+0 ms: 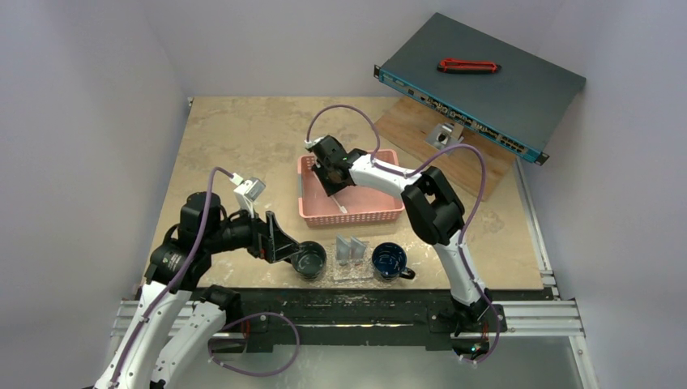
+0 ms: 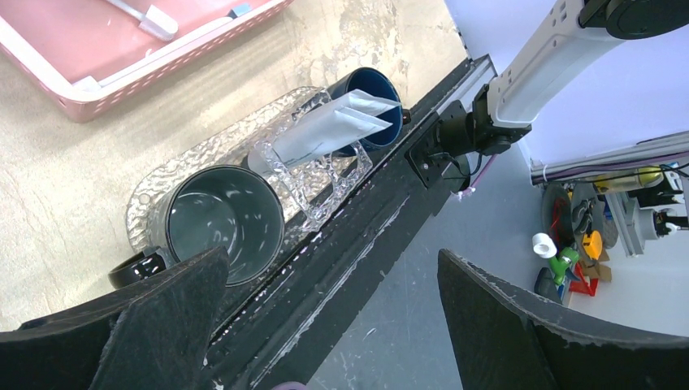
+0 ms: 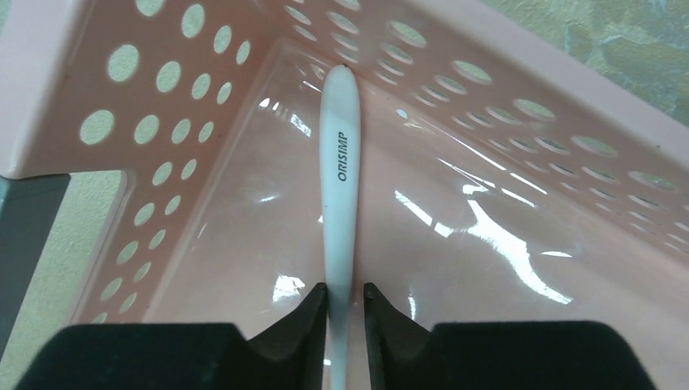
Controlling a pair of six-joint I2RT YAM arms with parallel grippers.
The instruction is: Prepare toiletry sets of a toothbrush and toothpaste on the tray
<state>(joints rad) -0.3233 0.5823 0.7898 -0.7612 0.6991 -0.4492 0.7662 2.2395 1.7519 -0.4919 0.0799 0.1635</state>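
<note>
A white toothbrush (image 3: 340, 162) lies on the floor of the pink basket (image 3: 162, 97), its end in the corner. My right gripper (image 3: 346, 294) straddles its handle with the jaws nearly closed: one fingertip touches it and a thin gap shows at the other. From above, the right gripper (image 1: 332, 182) reaches down into the basket (image 1: 389, 212). The clear tray (image 2: 162, 175) sits at the near edge, with two pale toothpaste tubes (image 2: 325, 126) standing in a clear holder. My left gripper (image 2: 333, 253) hangs wide open and empty beside the tray.
A dark grey mug (image 2: 219, 223) and a blue mug (image 2: 374, 85) stand on the tray, either side of the holder. A dark rack device (image 1: 486, 81) carrying a red tool (image 1: 468, 65) rests on a wooden board (image 1: 421, 130) at the back right.
</note>
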